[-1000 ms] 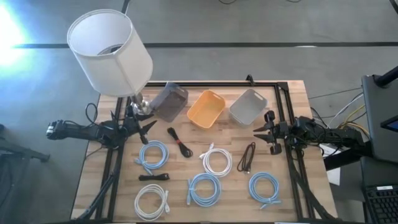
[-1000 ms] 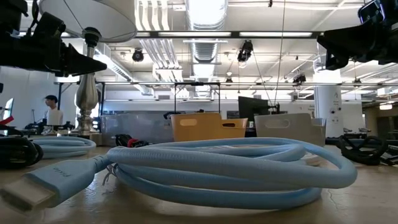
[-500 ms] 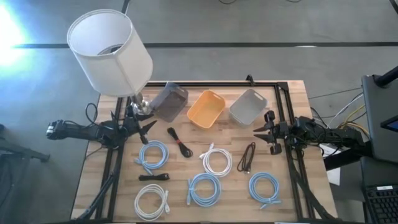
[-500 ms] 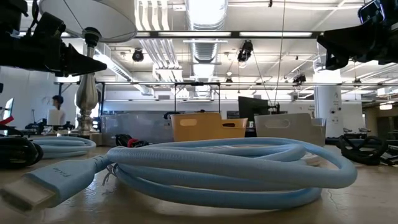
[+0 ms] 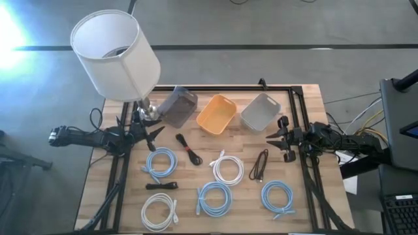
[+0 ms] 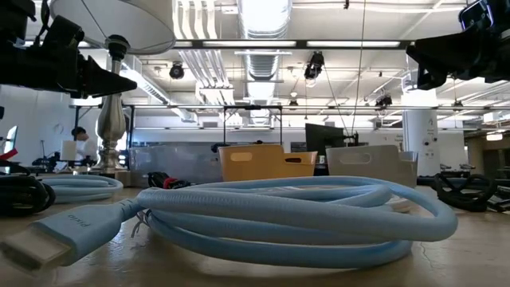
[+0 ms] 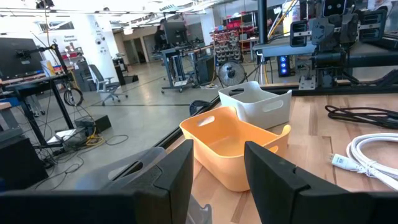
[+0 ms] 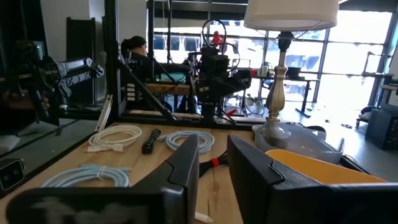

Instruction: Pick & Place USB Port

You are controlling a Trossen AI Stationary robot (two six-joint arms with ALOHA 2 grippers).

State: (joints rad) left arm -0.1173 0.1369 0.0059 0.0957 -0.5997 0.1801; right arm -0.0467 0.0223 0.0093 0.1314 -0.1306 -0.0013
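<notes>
Wooden table carries coiled cables and three bins; both sets of fingers, left and right, stand parted and empty, the black cable nearest the right fingers, so approach it squarely from above.

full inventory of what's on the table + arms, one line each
Lamp: 1, white shade, back left corner.
Bins: 3 in a row at the back: dark grey bin, orange bin, light grey bin.
Blue cable coils: 3: left-middle, front centre, front right.
White cable coils: 2: centre, front left.
Black cables: 3: long bundle with a red tie, short bundle, loop right of centre.
Left gripper: open, empty, left edge.
Right gripper: open, empty, right edge.
</notes>
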